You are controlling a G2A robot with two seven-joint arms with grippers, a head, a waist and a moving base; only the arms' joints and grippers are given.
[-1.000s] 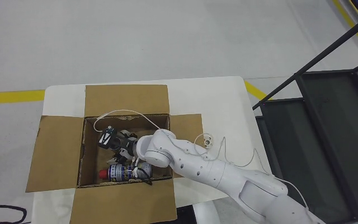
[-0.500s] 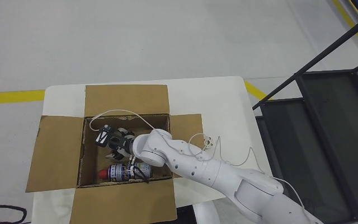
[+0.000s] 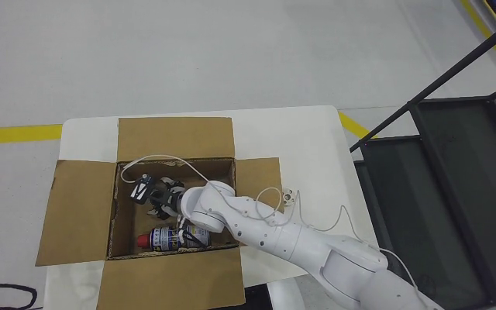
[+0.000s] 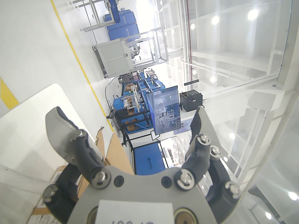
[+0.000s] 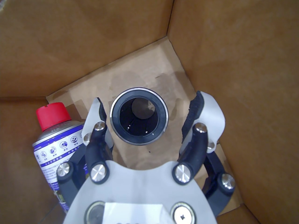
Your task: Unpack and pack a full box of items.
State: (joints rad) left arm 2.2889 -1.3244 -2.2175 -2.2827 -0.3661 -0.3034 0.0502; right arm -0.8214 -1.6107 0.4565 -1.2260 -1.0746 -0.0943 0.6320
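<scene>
Progress: hard to call the phase. The box [image 3: 174,139] is sitting on the worktop [image 3: 302,139] with all flaps folded out, and I'm seeing just two items inside, so it's looking far from full (could be late unpack or early pack, can't tell which).

Contents:
- The can [image 5: 55,131] is lying along the near wall, red cap pointing left.
- The cylinder [image 5: 139,116] (black, metal-rimmed, hollow) is standing on the box floor toward the far-left corner, open end facing up. It's just beside the can, not touching it.

Right gripper [image 5: 148,106] is reaching down into the left part of the box, jaws spread wide and straddling the cylinder. One finger is sitting just beside the rim and the other is standing clearly off it. I'm not seeing a pinch, so I'm reading it as released, either about to close or just let go.

Left gripper [image 4: 128,114] is hanging off to the side near the worktop edge, pointing out into the room, jaws wide apart, gripping nothing.

Left to do, as I'm judging it: at least these two items, whichever direction they're going.
</scene>
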